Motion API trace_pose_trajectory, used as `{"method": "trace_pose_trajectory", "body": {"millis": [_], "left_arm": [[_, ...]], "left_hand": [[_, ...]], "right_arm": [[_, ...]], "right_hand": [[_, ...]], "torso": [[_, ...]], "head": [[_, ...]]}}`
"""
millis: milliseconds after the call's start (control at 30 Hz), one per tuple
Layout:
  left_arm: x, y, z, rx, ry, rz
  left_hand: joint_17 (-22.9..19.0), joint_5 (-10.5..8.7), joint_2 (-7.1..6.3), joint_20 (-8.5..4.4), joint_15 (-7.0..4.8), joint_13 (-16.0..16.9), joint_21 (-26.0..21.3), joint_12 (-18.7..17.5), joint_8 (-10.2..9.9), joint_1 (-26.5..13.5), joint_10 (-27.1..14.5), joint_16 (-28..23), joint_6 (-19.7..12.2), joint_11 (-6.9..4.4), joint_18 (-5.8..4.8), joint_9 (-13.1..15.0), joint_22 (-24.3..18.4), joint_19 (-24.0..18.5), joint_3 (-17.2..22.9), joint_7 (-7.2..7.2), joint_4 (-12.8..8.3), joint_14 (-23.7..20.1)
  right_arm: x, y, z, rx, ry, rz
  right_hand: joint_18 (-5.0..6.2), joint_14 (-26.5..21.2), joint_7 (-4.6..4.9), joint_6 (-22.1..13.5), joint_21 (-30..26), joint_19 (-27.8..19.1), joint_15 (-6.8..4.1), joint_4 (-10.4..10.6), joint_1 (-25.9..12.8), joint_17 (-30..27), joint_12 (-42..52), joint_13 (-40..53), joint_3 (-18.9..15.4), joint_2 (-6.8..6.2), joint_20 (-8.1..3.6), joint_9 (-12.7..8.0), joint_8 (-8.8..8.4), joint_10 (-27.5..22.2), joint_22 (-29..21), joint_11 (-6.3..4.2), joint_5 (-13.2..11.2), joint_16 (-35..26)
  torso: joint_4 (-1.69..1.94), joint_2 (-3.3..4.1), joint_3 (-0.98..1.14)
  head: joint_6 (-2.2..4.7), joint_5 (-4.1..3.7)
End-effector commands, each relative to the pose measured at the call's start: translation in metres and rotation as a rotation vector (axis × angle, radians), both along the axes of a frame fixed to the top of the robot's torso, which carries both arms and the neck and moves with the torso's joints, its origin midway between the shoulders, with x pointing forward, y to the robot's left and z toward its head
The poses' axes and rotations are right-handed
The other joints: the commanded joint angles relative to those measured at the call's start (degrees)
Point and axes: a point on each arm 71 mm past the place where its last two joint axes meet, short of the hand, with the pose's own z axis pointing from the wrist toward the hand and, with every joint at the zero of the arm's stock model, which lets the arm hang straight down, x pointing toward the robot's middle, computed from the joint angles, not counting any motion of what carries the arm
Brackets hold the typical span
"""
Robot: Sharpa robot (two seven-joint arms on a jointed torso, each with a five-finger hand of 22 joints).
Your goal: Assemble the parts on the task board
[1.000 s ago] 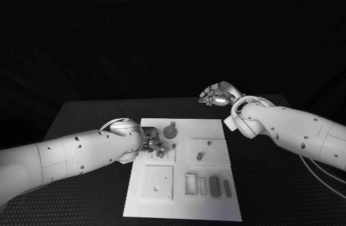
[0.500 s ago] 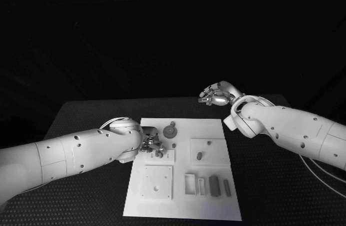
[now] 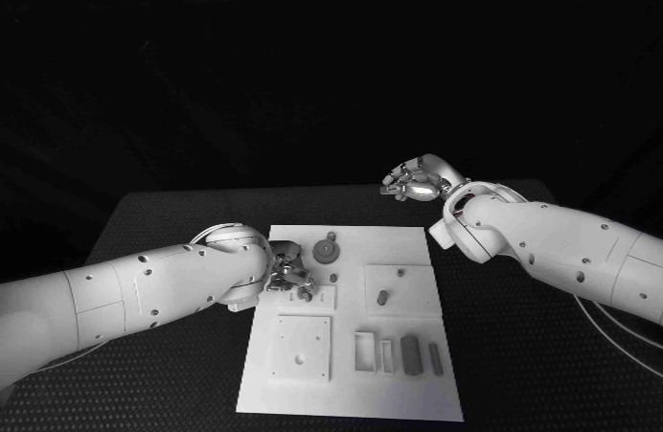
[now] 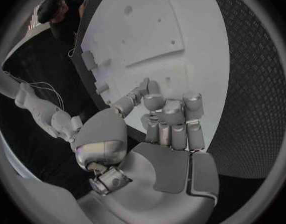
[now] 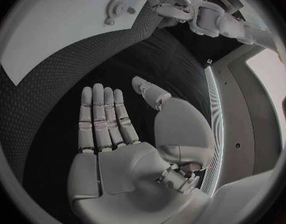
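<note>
On the black table (image 3: 166, 212) the white task board (image 3: 353, 394) lies in the lower middle of the head view, running from about the centre down toward the bottom edge. The left hand (image 3: 290, 269) sits at the board's upper left corner, its fingers curled in over the board's left edge; in the left wrist view the left hand (image 4: 165, 122) shows its fingers bent tightly toward the palm with the thumb close beside them, but whether a small piece is pinched there I cannot tell. Just to the right of that hand in the head view a round gear-like part (image 3: 326, 251) lies near the board's top edge, and the same toothed part (image 5: 117, 6) appears on the board in the right wrist view. To the right of centre a raised square plate (image 3: 400, 293) carries two small dark parts. Lower on the board, another square plate (image 3: 302, 348) sits at the left, and beside it a row of narrow upright parts (image 3: 410, 353) stands next to an open rectangular frame (image 3: 366, 352). The right hand (image 3: 410, 183) is in the upper right of the head view, well apart from the board and above the table's far edge. In the right wrist view the right hand (image 5: 108, 129) is flat and released, fingers straight and side by side, holding nothing.
</note>
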Motion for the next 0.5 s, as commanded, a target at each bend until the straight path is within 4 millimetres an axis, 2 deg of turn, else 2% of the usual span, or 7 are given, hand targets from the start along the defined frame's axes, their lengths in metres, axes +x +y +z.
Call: {"method": "trace_pose_trajectory", "body": {"millis": [33,500], "left_arm": [[-0.0037,-0.0061,-0.0011,-0.047,0.037,-0.006],[-0.0041,0.0015,0.0067,-0.117,-0.022,0.043]], "left_hand": [[0.0,0.42,3.71,-5.74,-0.33,-0.1,0.0,0.3,-0.2,3.8,0.1,-0.1,0.2,0.11,-0.04,0.0,0.5,0.1,1.7,0.15,-2.2,0.0],[0.0,1.1,4.03,-5.71,-0.41,-0.3,-0.1,0.4,0.0,4.5,0.2,0.0,0.7,-0.01,-0.13,0.0,0.5,0.1,1.4,0.02,-2.4,0.2]], "right_arm": [[-0.0003,0.0009,-0.0004,0.0,0.002,0.013],[-0.0003,-0.0016,-0.0004,0.003,0.004,0.008]], "right_hand": [[-0.19,-0.5,0.03,-0.4,-0.4,-0.2,0.01,0.3,-0.6,0.1,0.4,-0.1,0.0,-0.13,0.22,-0.1,-0.29,-0.3,0.1,0.09,0.4,-0.2],[-0.12,-0.6,0.02,-0.5,-0.6,-0.2,0.0,0.8,-1.2,0.1,0.6,-0.4,-0.3,-0.32,0.25,-0.1,-0.29,-0.4,0.3,0.1,1.2,-0.3]], "torso": [[-0.02,0.02,0.0],[0.04,-0.02,0.0]], "head": [[0.0,0.02],[-0.03,0.02]]}}
